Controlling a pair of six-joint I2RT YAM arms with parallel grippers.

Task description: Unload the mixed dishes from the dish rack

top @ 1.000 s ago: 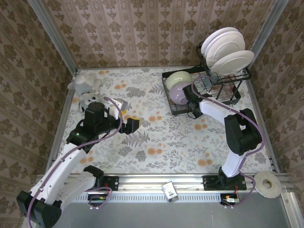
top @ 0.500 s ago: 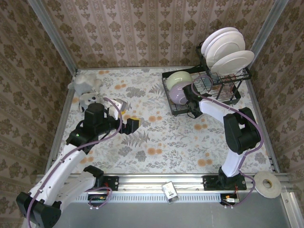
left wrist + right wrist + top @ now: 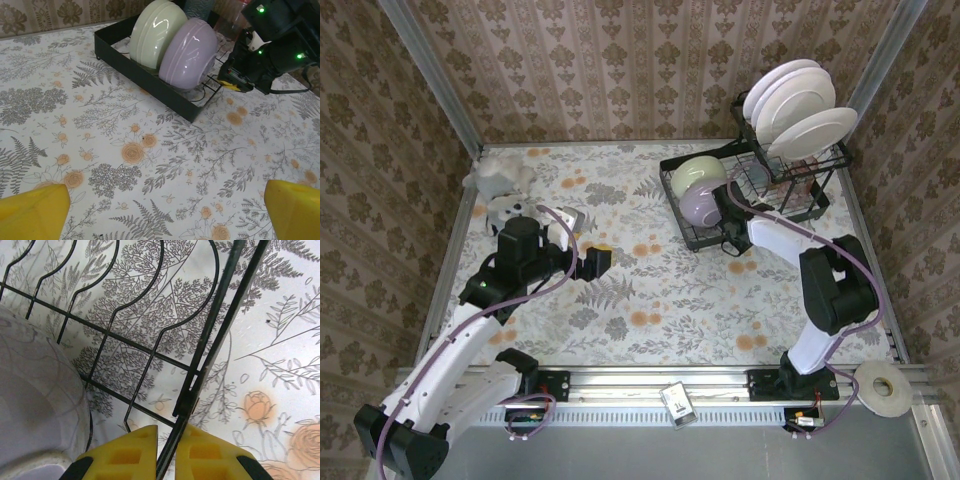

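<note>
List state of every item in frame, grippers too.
rack: upright, loaded
plates: standing on edge on the upper shelf
green bowl: on edge in the lower tray
lavender bowl: on edge beside the green bowl
cups: in the rack under the plates
left gripper: open, empty
right gripper: shut on a rack wire

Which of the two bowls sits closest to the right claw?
The lavender bowl, right beside the right gripper; the pale green bowl stands behind it, farther away.

bowls in dish rack, left | plates higher, right (behind bowls) | plush toy far-left
</note>
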